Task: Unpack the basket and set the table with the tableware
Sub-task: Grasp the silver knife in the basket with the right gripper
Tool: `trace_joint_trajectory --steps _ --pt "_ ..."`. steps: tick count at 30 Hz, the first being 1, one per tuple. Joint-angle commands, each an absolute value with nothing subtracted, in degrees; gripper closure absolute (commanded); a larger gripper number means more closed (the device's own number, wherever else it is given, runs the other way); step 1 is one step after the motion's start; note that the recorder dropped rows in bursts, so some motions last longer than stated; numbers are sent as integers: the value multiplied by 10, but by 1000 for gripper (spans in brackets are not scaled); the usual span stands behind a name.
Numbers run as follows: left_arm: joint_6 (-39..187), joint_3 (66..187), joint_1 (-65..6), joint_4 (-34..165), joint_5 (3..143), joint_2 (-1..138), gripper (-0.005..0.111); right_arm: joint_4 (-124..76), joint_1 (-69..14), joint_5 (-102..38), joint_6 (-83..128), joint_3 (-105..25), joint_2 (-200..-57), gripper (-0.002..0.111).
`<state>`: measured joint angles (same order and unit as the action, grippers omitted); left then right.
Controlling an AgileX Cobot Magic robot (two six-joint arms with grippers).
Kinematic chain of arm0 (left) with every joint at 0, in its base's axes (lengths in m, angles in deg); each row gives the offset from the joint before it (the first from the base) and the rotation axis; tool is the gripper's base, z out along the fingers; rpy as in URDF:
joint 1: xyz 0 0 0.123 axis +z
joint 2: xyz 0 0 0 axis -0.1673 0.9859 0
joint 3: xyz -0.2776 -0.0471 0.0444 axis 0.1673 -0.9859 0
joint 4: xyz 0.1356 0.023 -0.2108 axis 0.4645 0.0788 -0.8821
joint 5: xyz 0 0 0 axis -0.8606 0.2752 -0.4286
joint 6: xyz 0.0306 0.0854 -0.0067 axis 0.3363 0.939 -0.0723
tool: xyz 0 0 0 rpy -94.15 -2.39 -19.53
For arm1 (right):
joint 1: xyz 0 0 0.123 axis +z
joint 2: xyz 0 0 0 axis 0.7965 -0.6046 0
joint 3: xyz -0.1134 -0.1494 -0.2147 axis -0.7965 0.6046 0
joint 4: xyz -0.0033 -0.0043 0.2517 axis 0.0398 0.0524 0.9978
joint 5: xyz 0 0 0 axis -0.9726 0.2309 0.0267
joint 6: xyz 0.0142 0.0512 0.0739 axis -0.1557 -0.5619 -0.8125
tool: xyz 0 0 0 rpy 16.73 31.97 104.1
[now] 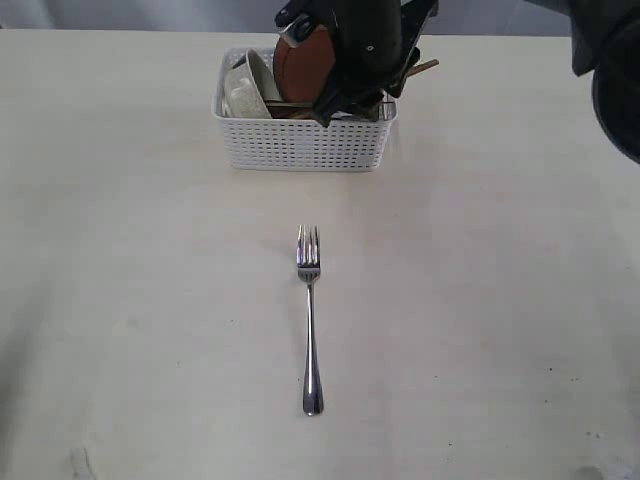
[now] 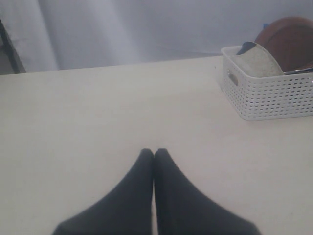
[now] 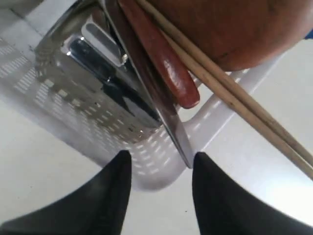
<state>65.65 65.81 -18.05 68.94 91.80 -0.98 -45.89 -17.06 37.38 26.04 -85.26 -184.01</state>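
The white basket (image 1: 300,145) stands at the back middle of the table (image 1: 150,300). It holds an off-white bowl (image 1: 245,85), a brown wooden plate (image 1: 305,60) and chopsticks (image 1: 420,68). A steel fork (image 1: 310,300) lies alone on the table in front of it. My right gripper (image 3: 161,159) is open over the basket's rim (image 3: 161,181); the steel knife (image 3: 166,112) points its tip at one finger, with nothing between the jaws. Beside the knife lie the red-brown spoon (image 3: 166,63), the chopsticks (image 3: 230,93) and a steel cup (image 3: 83,73). My left gripper (image 2: 154,152) is shut, high over bare table left of the basket (image 2: 266,98).
The right arm's dark body (image 1: 365,50) hides some of the things in the basket's right half in the exterior view. Another dark arm part (image 1: 610,70) hangs at the upper right. A pale curtain (image 2: 122,29) runs behind the table's far edge.
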Motion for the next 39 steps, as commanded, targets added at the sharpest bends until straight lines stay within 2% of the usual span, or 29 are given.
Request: trace_joint_trajectory --steps 1,8,10,14,15,39 --pt "657 657 -184 687 912 -12 107 -474 -172 362 257 -853 -1862 68" --pt "657 657 -184 687 912 -12 107 -482 -172 347 258 -853 -1863 71" --pt "657 657 -184 687 912 -12 107 -484 -172 345 259 -853 -1863 80" --pt "657 657 -184 687 912 -12 107 -484 -172 345 266 -853 -1863 107" --pt "657 657 -184 687 912 -12 107 -484 -172 347 269 -853 -1863 109" --pt "657 657 -184 687 912 -12 107 -551 -145 378 271 -853 -1782 109"
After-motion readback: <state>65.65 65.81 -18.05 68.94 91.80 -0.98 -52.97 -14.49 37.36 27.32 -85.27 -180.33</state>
